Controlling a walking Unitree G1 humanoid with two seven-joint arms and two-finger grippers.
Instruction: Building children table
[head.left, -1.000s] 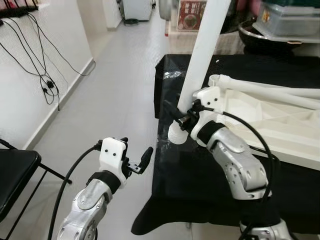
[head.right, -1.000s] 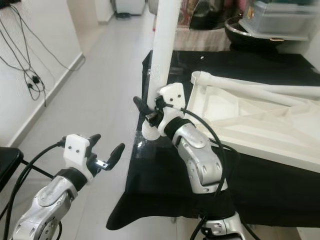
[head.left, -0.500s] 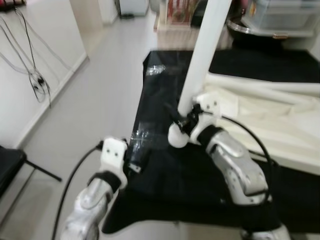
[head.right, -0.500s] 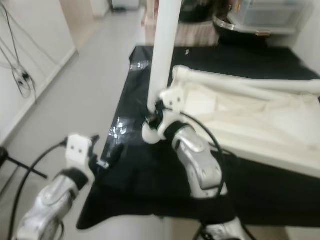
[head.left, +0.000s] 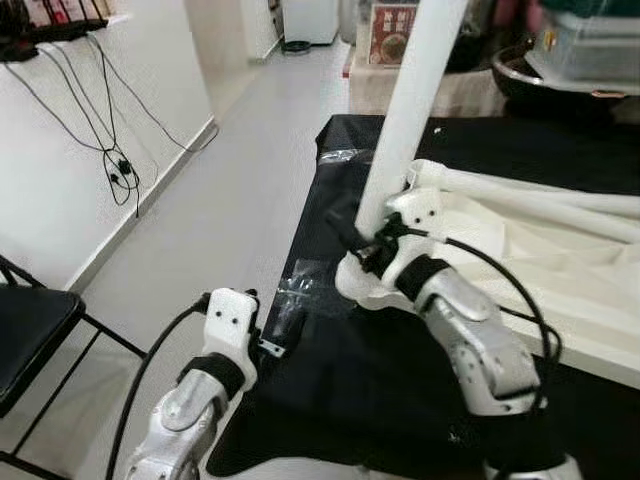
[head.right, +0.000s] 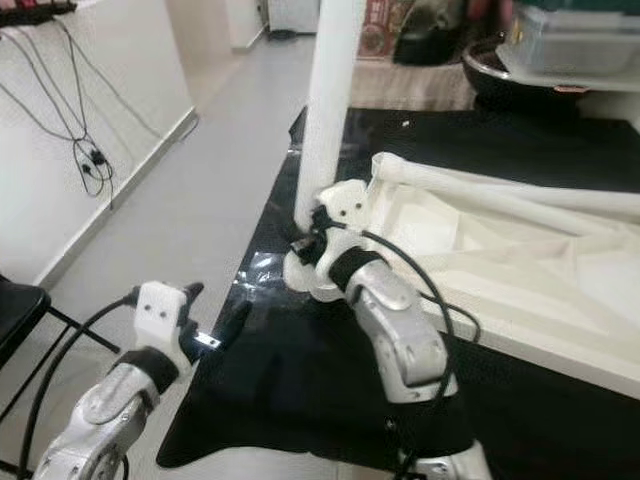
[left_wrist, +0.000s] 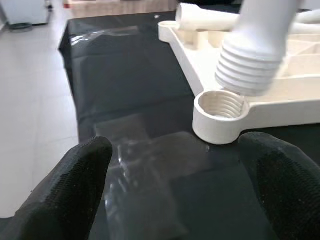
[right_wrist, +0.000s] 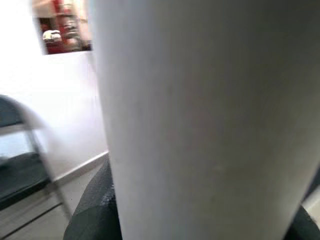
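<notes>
Table leg (head.left: 410, 105), a long white tube, stands nearly upright with its top cut off by the upper edge of both head views. The right gripper (head.left: 365, 250) has its fingers clamped on the leg low down, and much of those fingers is hidden behind the tube and the white wrist housing. In the right wrist view the leg (right_wrist: 210, 120) takes up most of the picture, blurred, with dark fingers (right_wrist: 92, 210) just peeking out at its sides. The left wrist view shows the leg's threaded end (left_wrist: 250, 67) just above and slightly off the threaded socket (left_wrist: 220, 112) at the near left corner of the overturned white tabletop (head.left: 540, 240); whether they touch cannot be told. The tabletop lies on the black-covered worktop (head.left: 390, 390), its right part running out of frame. The left gripper (head.left: 270, 325) hovers at the worktop's near left edge, fingers (left_wrist: 70, 185) spread apart and holding nothing. Clear tape is stuck on the black cover just beyond them, hard to make out against the dark. A black chair (head.left: 30, 335) is cut off at far left.
</notes>
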